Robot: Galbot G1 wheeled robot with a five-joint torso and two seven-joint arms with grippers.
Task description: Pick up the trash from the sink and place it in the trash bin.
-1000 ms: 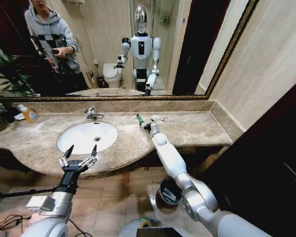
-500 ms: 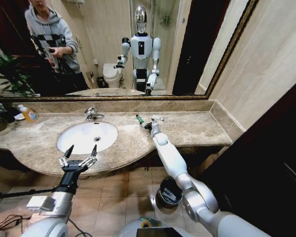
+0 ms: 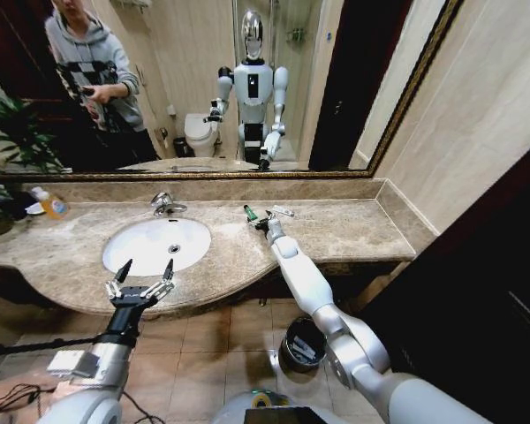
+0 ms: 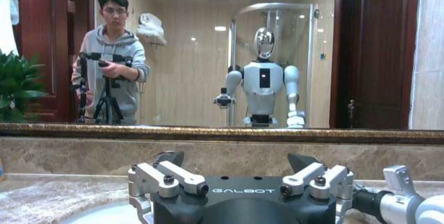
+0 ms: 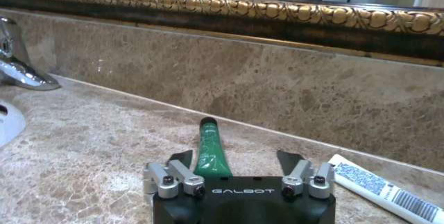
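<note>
On the counter right of the white sink [image 3: 141,243] lie two pieces of trash: a green tube [image 3: 248,212] [image 5: 208,148] and a white tube with a barcode [image 3: 282,211] [image 5: 383,188]. My right gripper [image 3: 261,222] [image 5: 234,159] is open and low over the counter. The green tube's near end lies just ahead of its fingers, toward one side. My left gripper [image 3: 141,281] [image 4: 236,159] hangs open in front of the counter's edge, before the basin, holding nothing. The dark trash bin [image 3: 285,352] stands on the floor under my right arm.
A chrome faucet [image 3: 166,205] [image 5: 17,65] stands behind the basin. A yellow-orange soap bottle [image 3: 51,205] and a plant [image 3: 9,141] are at the counter's far left. The mirror and the stone backsplash [image 5: 229,78] close off the back.
My right gripper has crept a little to the left, closing on the green tube. The left arm has not moved.
</note>
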